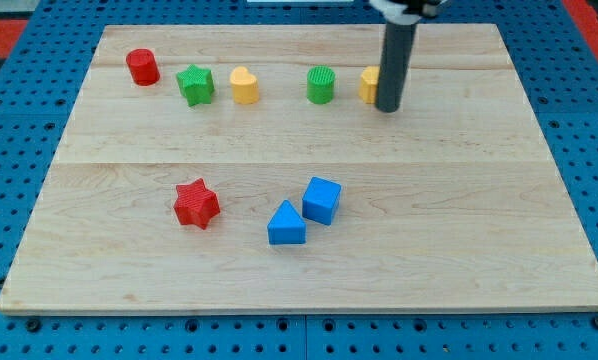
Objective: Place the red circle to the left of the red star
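My tip [387, 107] is sitting beside the yellow block [369, 85] (holding nothing, a bare rod) — red circle [142, 67] is waiting top-left, well above the red star [196, 203].

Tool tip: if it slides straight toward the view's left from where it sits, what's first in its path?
My tip touches the yellow block half hidden behind the rod, so probably that first, then the green cylinder. Depth is uncertain.
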Tool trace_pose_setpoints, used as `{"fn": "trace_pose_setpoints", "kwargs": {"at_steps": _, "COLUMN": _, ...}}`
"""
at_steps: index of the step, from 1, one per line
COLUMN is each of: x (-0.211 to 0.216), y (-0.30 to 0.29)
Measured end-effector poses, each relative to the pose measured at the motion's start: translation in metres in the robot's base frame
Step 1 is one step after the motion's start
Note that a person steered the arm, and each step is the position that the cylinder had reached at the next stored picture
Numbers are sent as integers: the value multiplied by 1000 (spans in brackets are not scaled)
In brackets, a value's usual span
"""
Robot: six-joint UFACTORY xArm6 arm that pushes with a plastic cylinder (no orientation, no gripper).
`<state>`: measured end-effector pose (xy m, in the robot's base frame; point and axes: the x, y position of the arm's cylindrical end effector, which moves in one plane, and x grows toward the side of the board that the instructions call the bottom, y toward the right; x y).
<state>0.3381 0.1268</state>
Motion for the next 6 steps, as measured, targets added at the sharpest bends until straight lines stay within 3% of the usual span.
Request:
{"fn": "trace_pose_setpoints", "kwargs": {"at_steps": 1, "x": -62, "y": 17}}
{"fn": "trace_pose_setpoints", "kwargs": {"at_steps": 2, "x": -133, "y": -55}}
{"fn": "trace_pose_setpoints", "kwargs": {"at_steps": 4, "x": -109, "y": -255}}
{"fn": "trace_pose_setpoints", "kwargs": {"at_steps": 5, "x": -71, "y": -325}}
{"fn": "trace_pose_setpoints", "kwargs": {"at_steps": 6, "x": -29, "y": -358}}
